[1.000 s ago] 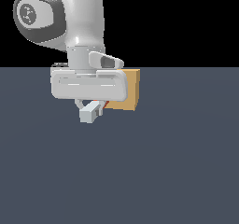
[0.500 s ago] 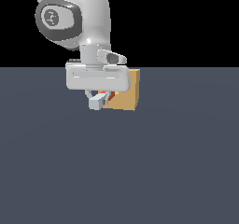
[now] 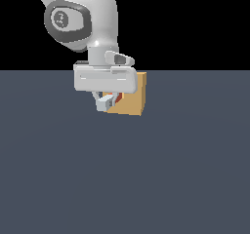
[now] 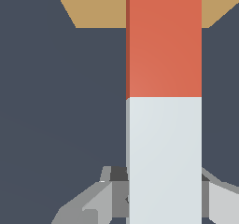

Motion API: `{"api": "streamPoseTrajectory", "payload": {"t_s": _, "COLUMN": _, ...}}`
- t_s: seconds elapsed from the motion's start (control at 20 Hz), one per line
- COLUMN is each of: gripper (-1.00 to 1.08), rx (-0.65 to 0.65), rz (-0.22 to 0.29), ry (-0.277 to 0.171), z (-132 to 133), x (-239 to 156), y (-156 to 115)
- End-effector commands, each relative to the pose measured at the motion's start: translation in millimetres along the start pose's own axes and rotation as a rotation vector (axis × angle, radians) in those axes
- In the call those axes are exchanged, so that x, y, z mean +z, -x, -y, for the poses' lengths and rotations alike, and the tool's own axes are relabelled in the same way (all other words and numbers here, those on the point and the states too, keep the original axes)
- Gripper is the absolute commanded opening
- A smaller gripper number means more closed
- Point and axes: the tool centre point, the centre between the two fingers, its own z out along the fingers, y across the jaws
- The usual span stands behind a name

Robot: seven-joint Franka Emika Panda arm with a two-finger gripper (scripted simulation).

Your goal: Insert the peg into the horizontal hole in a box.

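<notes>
Exterior view first: the white arm has carried its load back toward the tan, cube-like box (image 3: 132, 97), which sits on the dark grey tabletop (image 3: 146, 179) just above the centre of the frame. A second ago the wrist hung lower and further toward the frame's left, with the pale end of the bar sticking out clear of the block; now the broad white hand covers the box's upper left part, and only a sliver of the orange-red end shows against the tan face.

The slender square peg (image 4: 164, 101), half pale grey-white and half orange-red, runs up the middle of the wrist view, its red end pointing at the box, which fills the upper edge of that frame. The fingers (image 4: 88, 204) are closed around the pale half, gripping it from both sides, so the gripper (image 3: 105, 103) has a firm hold on the bar.

I'd judge the approach nearly finished: the red tip looks to be at or just short of the box's face. The hole itself is hidden behind the peg and the hand, so whether the tip has entered it I cannot tell. Lining up looks like the delicate part.
</notes>
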Motion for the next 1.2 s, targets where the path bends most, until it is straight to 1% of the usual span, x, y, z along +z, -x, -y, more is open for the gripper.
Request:
{"api": "streamPoseTrajectory", "payload": {"t_s": 0.0, "gripper": -1.00, "rx": 0.001, "rz": -0.001, "ry": 0.001, "z": -0.7, "x": -0.8, "y": -0.4}}
{"api": "streamPoseTrajectory", "payload": {"t_s": 0.3, "gripper": -1.00, "rx": 0.001, "rz": 0.001, "ry": -0.001, "z": 0.3, "x": 0.7, "y": -0.2}}
{"api": "streamPoseTrajectory", "payload": {"t_s": 0.5, "gripper": -1.00, "rx": 0.001, "rz": 0.000, "ry": -0.001, "z": 0.4, "x": 0.5, "y": -10.2}}
{"api": "streamPoseTrajectory", "payload": {"t_s": 0.65, "gripper": -1.00, "rx": 0.001, "rz": 0.000, "ry": -0.001, "z": 0.3, "x": 0.4, "y": -26.6}}
{"api": "streamPoseTrajectory", "payload": {"t_s": 0.95, "gripper": -1.00, "rx": 0.001, "rz": -0.001, "ry": 0.001, "z": -0.8, "x": -0.6, "y": -71.4}}
{"api": "streamPoseTrajectory", "payload": {"t_s": 1.15, "gripper": -1.00, "rx": 0.001, "rz": -0.002, "ry": 0.002, "z": -1.9, "x": -1.2, "y": -90.0}}
